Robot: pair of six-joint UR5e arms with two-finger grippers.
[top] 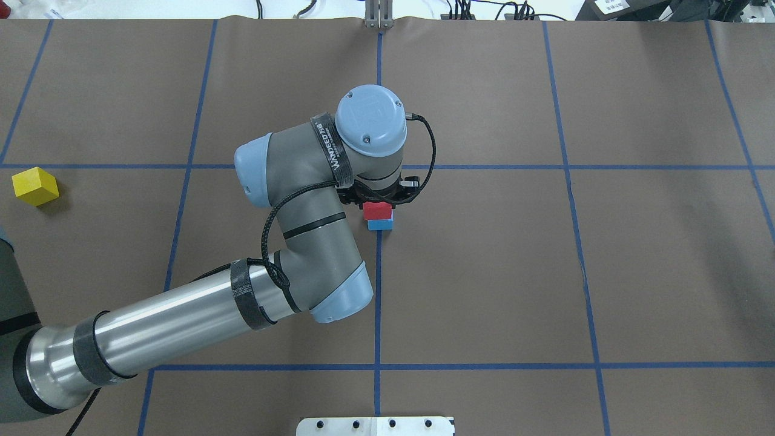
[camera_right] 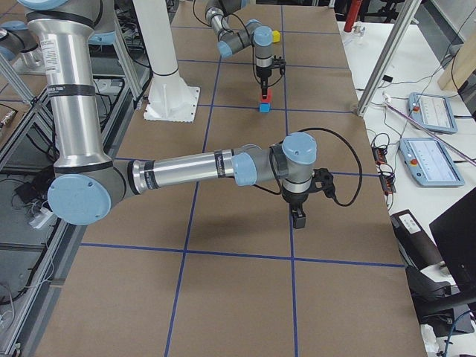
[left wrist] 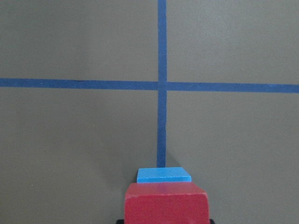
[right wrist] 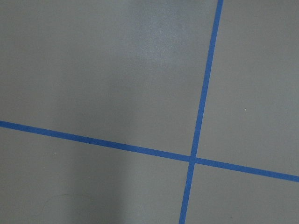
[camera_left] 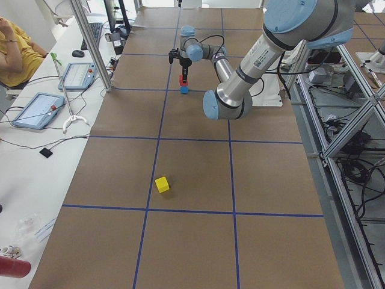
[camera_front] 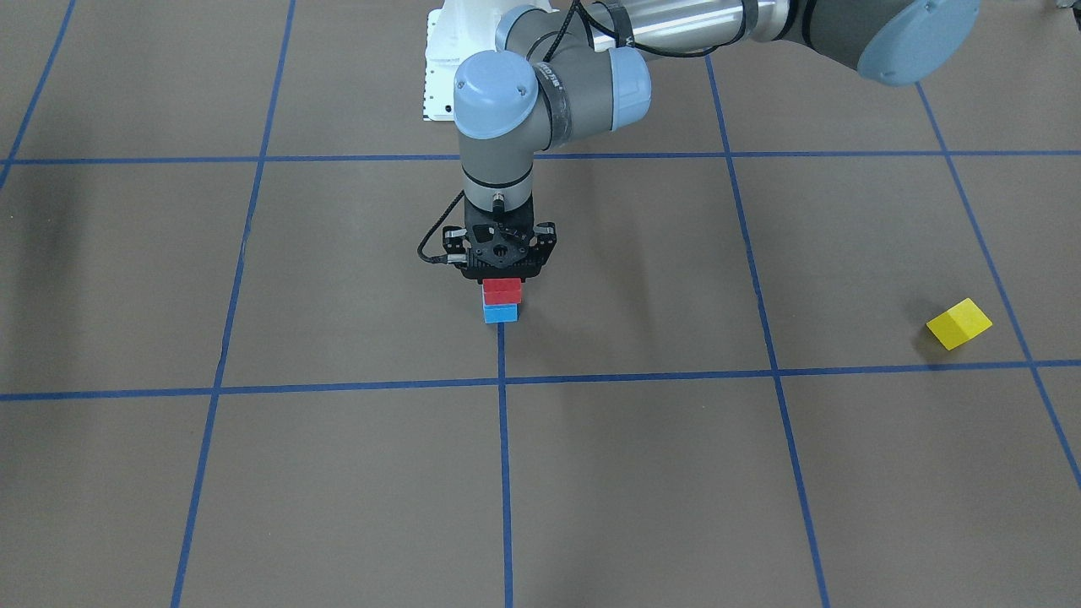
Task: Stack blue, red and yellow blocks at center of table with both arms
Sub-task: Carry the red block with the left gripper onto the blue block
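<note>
I am at the second step of the stack: my left end effector (camera_front: 503,279) is clenched on the red block (camera_front: 502,291), holding it directly over the blue block (camera_front: 500,314), which sits at the middle of the surface (top: 484,272) on a blue tape line (camera_front: 504,473). From the front the two blocks look as if they touch, but I cannot tell whether the red one is fully seated or a hair above. My next move, as I judge it, is to settle red squarely on blue, let go without nudging it, and lift straight up. The yellow block (top: 35,186) lies well apart, far out on my left side, untouched, and must go on top last. My right end effector (camera_right: 299,217) hangs over bare surface, well apart from the stack; I cannot tell whether it is released or clenched.
</note>
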